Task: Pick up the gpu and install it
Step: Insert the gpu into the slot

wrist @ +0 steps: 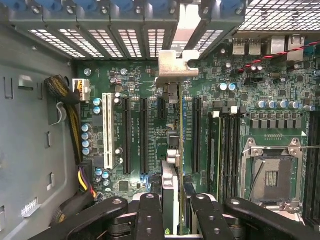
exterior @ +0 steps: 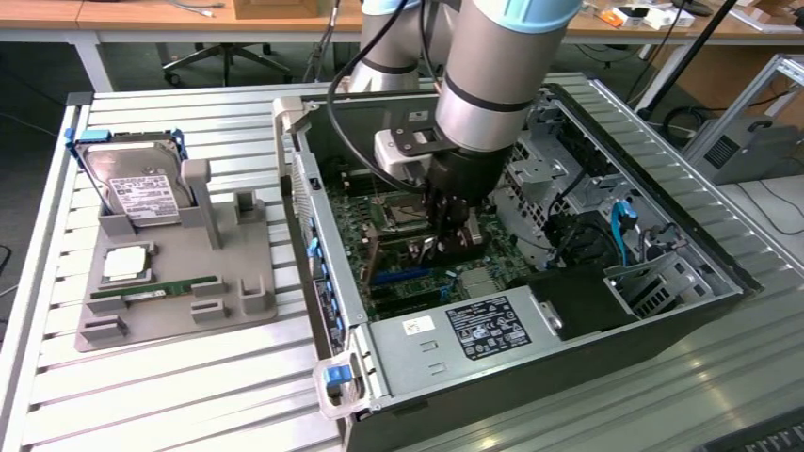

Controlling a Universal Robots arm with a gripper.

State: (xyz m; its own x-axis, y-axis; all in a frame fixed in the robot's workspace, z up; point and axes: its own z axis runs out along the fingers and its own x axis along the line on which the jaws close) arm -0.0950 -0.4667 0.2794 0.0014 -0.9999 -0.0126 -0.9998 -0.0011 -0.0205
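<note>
My gripper (exterior: 440, 237) is down inside the open computer case (exterior: 329, 235), over the motherboard. It is shut on the gpu (wrist: 170, 175), a thin card that appears edge-on between the black fingers (wrist: 150, 215) in the wrist view. The card's silvery metal bracket (wrist: 176, 64) sits close to the rear slot openings of the case. The gpu's lower edge runs along the dark expansion slots (wrist: 126, 135), in line with one near the middle. I cannot tell whether it sits in the slot. From the exterior view the gpu (exterior: 434, 250) is mostly hidden by the gripper.
A grey holder (exterior: 176, 311) on the exterior view's left carries a hard drive (exterior: 138, 184), a green memory stick (exterior: 157, 285) and a small silver chip (exterior: 126, 264). The power supply (exterior: 484, 330), CPU socket (wrist: 272, 172), cables (wrist: 75, 125) and drive cage (exterior: 660, 282) crowd the case.
</note>
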